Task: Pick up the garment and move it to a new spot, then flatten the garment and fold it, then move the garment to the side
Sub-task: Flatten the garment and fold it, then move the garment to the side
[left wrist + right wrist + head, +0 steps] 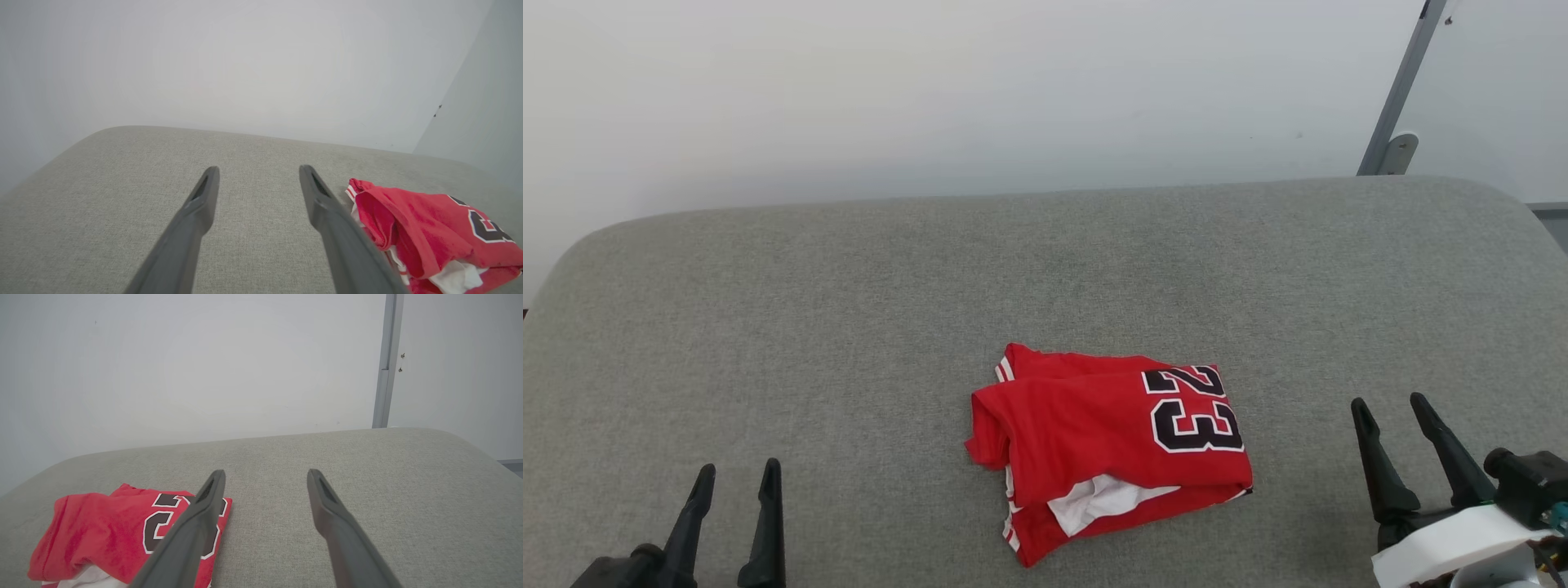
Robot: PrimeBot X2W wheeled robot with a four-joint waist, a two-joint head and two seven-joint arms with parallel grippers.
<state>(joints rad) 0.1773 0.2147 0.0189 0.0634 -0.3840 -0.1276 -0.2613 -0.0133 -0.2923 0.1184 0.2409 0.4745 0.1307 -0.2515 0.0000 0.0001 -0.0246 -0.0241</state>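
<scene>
Red soft garment (1094, 441), likely light and floppy: pinch bunched 9 o'clock edge, with left fingers (768, 506) and right fingers (1376, 457) both wide apart, empty.

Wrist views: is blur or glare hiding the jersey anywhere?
Head view: even, soft light, no glare; the garment is sharp, with a thin shadow at its edge. Left wrist view: the wall is washed out pale, and the garment looks slightly soft at the right edge. Right wrist view: its own blurred finger covers part of the 23.
</scene>
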